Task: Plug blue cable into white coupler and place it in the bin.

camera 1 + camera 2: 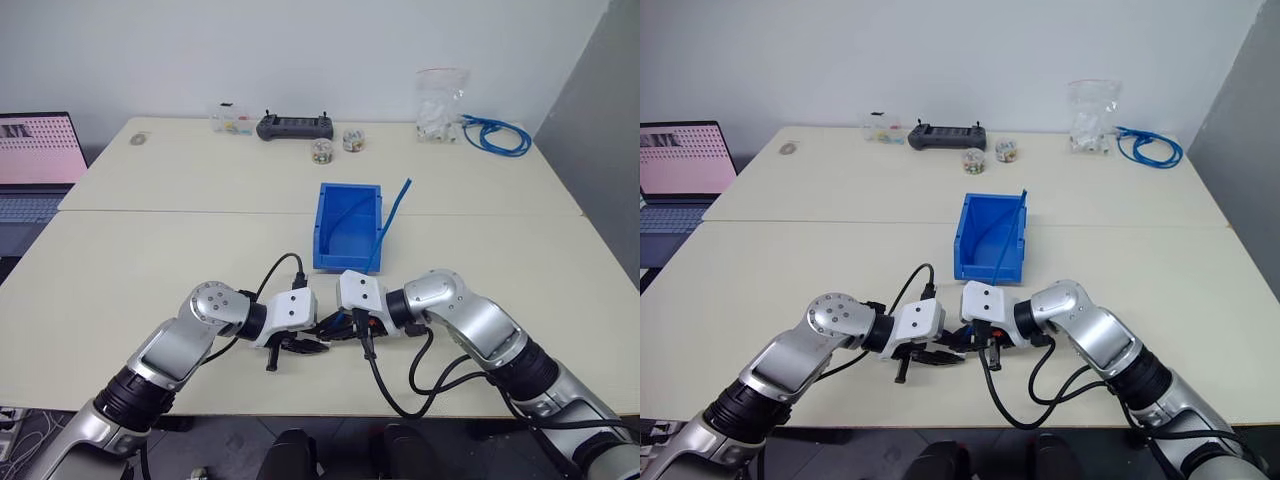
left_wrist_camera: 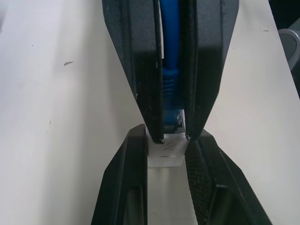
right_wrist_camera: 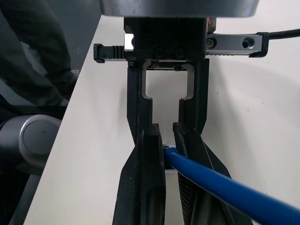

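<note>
My left gripper (image 1: 315,345) is shut on the white coupler (image 2: 165,152), a small pale block pinched between its two fingertips. Facing it tip to tip, my right gripper (image 3: 167,136) is shut on the blue cable (image 1: 395,213) just behind the plug. In the left wrist view the plug end meets the coupler's face. From the right gripper the cable rises stiffly over the right side of the blue bin (image 1: 320,230). The bin stands open-topped on the table just beyond both grippers, which hover low near the table's front edge.
At the table's back are a black controller (image 1: 295,127), two small jars (image 1: 322,150), a clear bag of white pieces (image 1: 440,105) and a coiled blue cable bundle (image 1: 495,135). A laptop (image 1: 35,150) sits off the far left. Black gripper leads loop near the front edge.
</note>
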Motion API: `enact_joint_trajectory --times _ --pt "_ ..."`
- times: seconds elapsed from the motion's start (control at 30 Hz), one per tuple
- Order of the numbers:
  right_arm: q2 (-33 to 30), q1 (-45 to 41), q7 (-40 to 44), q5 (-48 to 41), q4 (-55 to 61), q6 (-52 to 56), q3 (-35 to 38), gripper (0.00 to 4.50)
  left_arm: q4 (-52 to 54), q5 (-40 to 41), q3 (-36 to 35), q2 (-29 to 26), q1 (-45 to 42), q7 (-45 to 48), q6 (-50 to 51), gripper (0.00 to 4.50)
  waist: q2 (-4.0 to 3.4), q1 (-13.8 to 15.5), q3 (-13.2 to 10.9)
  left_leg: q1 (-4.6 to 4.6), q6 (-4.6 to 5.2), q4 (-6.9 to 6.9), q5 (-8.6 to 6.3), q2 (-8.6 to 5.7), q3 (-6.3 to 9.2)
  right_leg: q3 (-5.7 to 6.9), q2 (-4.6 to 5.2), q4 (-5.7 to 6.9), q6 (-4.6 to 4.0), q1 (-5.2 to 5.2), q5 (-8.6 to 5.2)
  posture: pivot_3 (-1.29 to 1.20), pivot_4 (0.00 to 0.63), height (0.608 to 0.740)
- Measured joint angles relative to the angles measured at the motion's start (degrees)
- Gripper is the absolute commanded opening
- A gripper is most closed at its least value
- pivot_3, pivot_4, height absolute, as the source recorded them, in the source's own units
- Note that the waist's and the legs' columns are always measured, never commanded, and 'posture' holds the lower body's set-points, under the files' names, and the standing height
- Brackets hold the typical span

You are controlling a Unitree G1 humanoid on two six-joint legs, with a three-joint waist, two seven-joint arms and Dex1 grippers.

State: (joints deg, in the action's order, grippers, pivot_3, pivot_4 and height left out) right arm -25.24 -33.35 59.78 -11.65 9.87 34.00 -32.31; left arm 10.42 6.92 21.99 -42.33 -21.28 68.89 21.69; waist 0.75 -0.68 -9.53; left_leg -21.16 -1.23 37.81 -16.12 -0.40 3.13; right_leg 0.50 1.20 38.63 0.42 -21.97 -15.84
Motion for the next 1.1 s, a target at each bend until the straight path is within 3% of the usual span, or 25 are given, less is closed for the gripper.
enact_joint_trajectory --times 0.07,0.13,0.3,0.57,0.7,0.9,0.97,1.1 --pt "1.0 0.5 -0.5 -1.2 -0.1 1.3 1.9 0.08 0.2 0.0 -0.6 0.1 0.7 -0.7 -0.3 0.77 -0.01 -0.1 0.0 0.03 0.0 0.0 0.0 0.01 0.0 -0.02 0.0 0.01 0.0 0.03 0.0 0.0 0.15 0.74" --pt "1.6 0.7 -1.3 -2.3 0.0 3.2 2.9 0.08 0.4 0.3 -1.4 0.3 1.5 -1.0 0.1 1.48 -0.02 -0.2 0.0 0.02 0.0 0.0 0.0 0.01 0.02 0.0 0.0 0.02 -0.01 0.02 0.0 0.0 0.15 0.74" --pt "1.2 0.7 -4.0 -5.8 1.5 9.2 10.5 0.08 1.3 2.9 -5.9 -0.6 6.5 -3.2 3.0 2.48 -0.02 -0.6 -0.2 -0.6 -0.01 0.12 0.01 0.02 0.12 0.05 0.0 0.17 -0.17 -0.57 0.09 0.0 0.15 0.74" --pt "4.3 -4.7 -9.4 -12.6 4.3 15.5 20.6 0.07 12.7 12.6 -22.0 -3.1 13.5 -8.2 13.3 4.37 -0.01 -1.1 -0.4 -0.87 -0.01 0.11 0.01 0.03 0.02 -0.03 0.01 0.32 -0.3 -0.99 0.15 0.0 0.15 0.74" --pt "7.9 -15.7 -12.9 -13.4 -7.7 13.5 25.9 0.07 14.9 17.1 -24.1 -3.4 13.1 -8.5 17.1 4.5 0.0 -1.1 -0.4 -0.84 -0.02 0.11 0.02 0.03 -0.01 -0.03 -0.02 0.37 -0.33 -0.99 0.17 0.0 0.15 0.74" --pt "9.8 -25.6 -15.2 -7.1 -31.6 3.4 26.0 0.07 14.7 18.2 -24.1 -4.0 10.6 -9.3 17.7 4.5 0.01 -1.1 -0.5 -1.03 -0.02 0.06 0.02 0.02 -0.17 -0.12 -0.01 0.37 -0.36 -1.2 0.19 0.0 0.15 0.74" --pt "10.2 -28.9 -16.3 -3.6 -41.9 -1.3 25.1 0.79 14.5 18.2 -23.9 -4.0 9.8 -9.4 17.7 4.5 0.0 -1.1 -0.5 -1.13 -0.03 0.08 0.02 0.02 -0.24 -0.17 0.01 0.34 -0.36 -1.27 0.19 0.0 0.15 0.74" --pt "9.9 -33.1 -15.0 0.5 -53.4 -7.2 24.2 1.69 14.5 18.2 -22.7 -4.0 9.0 -9.4 17.7 4.5 -0.01 -1.1 -0.5 -1.32 -0.03 0.08 0.02 0.02 -0.22 -0.17 0.02 0.28 -0.37 -1.37 0.19 0.0 0.15 0.74"
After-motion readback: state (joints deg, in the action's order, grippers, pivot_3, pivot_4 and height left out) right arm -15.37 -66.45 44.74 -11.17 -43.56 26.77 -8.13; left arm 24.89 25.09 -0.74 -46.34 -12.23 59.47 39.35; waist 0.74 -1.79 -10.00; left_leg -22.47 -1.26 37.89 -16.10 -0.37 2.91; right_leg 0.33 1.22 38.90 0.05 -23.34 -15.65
